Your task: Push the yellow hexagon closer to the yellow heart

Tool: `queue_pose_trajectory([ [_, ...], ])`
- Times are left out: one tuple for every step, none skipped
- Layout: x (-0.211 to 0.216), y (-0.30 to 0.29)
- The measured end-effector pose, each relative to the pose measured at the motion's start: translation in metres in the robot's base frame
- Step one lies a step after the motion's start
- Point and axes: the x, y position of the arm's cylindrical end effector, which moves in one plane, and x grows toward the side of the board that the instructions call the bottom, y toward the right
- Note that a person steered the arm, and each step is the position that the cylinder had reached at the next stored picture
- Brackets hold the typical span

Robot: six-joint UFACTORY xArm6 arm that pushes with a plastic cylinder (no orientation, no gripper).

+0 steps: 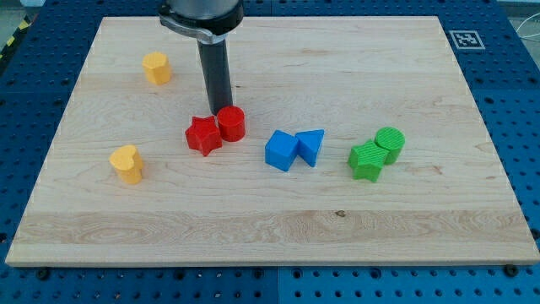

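Note:
The yellow hexagon [156,67] sits near the view's upper left of the wooden board [278,228]. The yellow heart [126,164] lies lower down at the view's left, well apart from the hexagon. My tip [219,116] is just behind the red star [203,134] and the red cylinder [231,123], at or very near them. The tip is to the right of and below the yellow hexagon, not touching it.
A blue cube [281,150] and a blue triangle [310,146] touch near the middle. A green star-like block [367,160] and a green cylinder [390,143] touch at the right. A marker tag [467,38] is at the board's top right corner.

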Motion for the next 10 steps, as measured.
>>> queue_pose_trajectory([
  [0.003,0.0],
  [-0.004,0.0],
  [-0.033,0.0],
  [-0.067,-0.006],
  [-0.091,-0.021],
  [-0.103,-0.041],
  [-0.109,-0.062],
  [-0.11,-0.082],
  [-0.109,-0.098],
  [-0.102,-0.109],
])
